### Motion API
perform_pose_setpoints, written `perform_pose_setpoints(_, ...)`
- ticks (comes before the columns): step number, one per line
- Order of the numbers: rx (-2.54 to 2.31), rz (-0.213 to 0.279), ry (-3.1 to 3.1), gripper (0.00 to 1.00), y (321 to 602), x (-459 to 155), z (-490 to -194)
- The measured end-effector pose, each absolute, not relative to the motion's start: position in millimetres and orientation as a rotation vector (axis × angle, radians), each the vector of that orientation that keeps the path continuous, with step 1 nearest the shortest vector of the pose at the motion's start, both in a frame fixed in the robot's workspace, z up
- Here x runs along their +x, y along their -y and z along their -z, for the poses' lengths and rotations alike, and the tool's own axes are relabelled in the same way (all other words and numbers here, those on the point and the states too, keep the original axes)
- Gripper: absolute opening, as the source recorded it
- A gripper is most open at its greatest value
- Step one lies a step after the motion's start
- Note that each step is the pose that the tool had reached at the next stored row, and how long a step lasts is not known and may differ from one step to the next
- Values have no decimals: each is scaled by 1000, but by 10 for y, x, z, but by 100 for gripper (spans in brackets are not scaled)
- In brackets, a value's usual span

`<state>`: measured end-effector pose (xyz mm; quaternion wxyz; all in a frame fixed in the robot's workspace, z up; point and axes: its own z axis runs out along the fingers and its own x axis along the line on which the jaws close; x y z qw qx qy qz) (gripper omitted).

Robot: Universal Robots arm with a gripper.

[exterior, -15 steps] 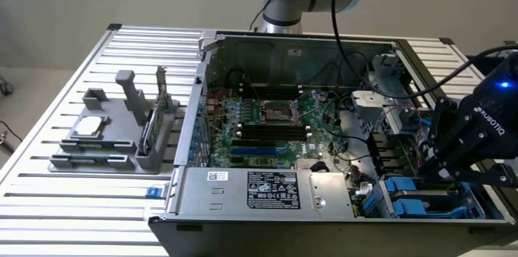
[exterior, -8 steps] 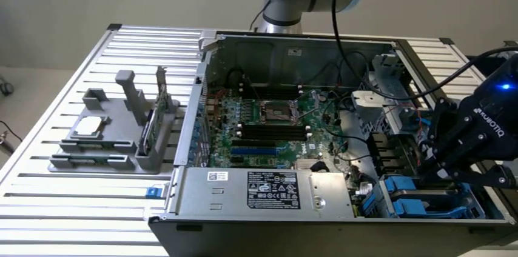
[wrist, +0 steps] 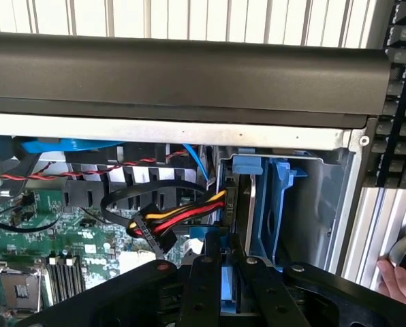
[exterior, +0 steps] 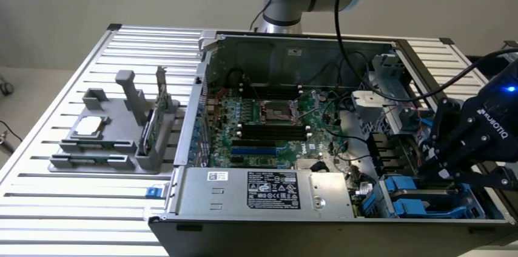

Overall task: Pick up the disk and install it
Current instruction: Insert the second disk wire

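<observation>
Wrist view: claw clamped on disk, blue-framed, edge-on.

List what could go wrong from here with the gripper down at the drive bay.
1. The gripper is closed on a blue-framed part, probably the disk, beside the blue drive bay brackets; a slight tilt could jam it against them.
2. The red, yellow and black power cable bundle hangs right beside the bay and could snag on the fingers or get pinched.
3. A person's hand rests near the case's edge, close to the arm's working area.
</observation>
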<state>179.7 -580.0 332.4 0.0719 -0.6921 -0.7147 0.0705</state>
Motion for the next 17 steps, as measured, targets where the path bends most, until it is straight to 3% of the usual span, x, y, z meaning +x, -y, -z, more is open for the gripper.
perform_pose_setpoints(14, -2076, -206, 2145, 16, 5851, 1797, -3297)
perform_pose_setpoints(16, -2074, -206, 2144, 18, 5854, 1798, -3290)
perform_pose_setpoints(17, -2073, -206, 2143, 24, 5856, 1797, -3287)
